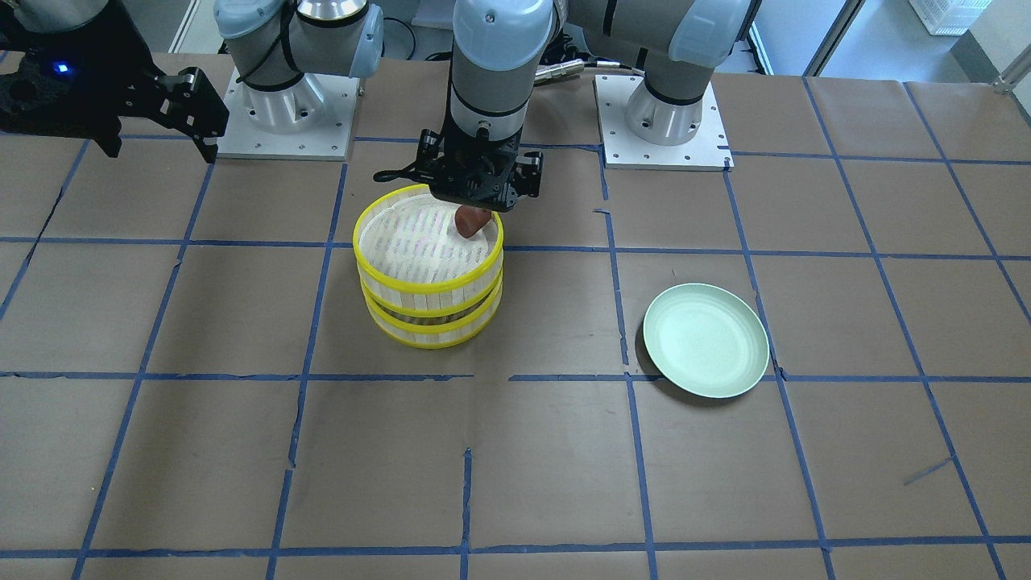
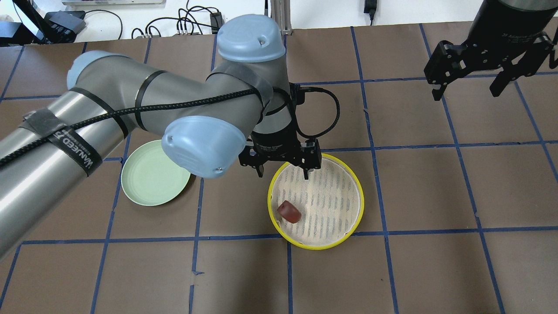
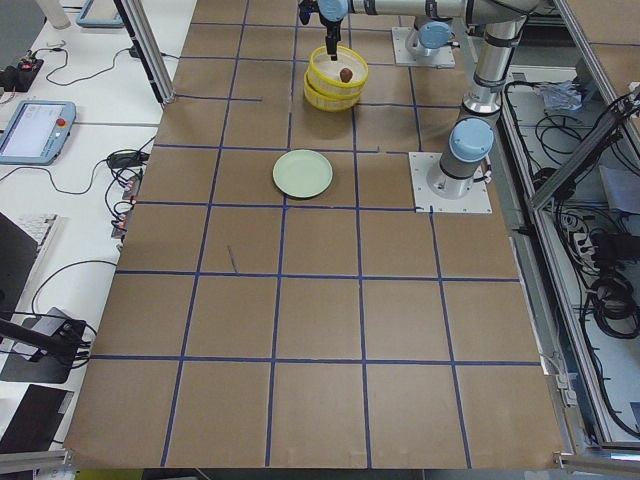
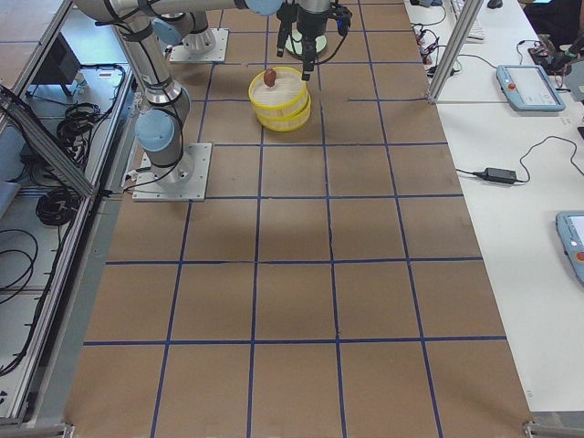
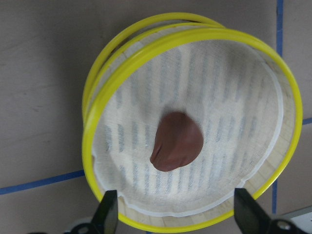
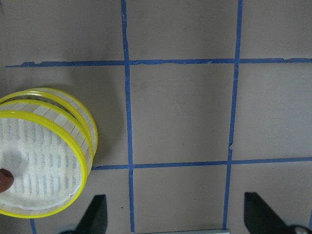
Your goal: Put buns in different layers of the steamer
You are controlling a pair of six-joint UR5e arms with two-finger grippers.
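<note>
Two steamer layers are stacked; the top layer point(image 2: 358, 192) point(image 1: 359, 242) sits on the lower one point(image 1: 435, 329). The reddish-brown bun point(image 2: 289, 212) point(image 5: 177, 141) lies loose on the top layer's white floor, near the rim. My left gripper point(image 2: 283, 174) point(image 5: 177, 214) hangs open and empty just above that bun. The bun also shows under the gripper in the front-facing view point(image 1: 471, 220). The white bun is hidden. My right gripper point(image 2: 466, 93) point(image 1: 159, 149) is open and empty, high and well off to the side of the stack point(image 6: 85, 146).
A pale green plate point(image 2: 152, 174) point(image 1: 705, 340) lies bare on the brown, blue-taped table, on my left of the stack. The arm bases point(image 1: 286, 121) stand on the robot's side of the table.
</note>
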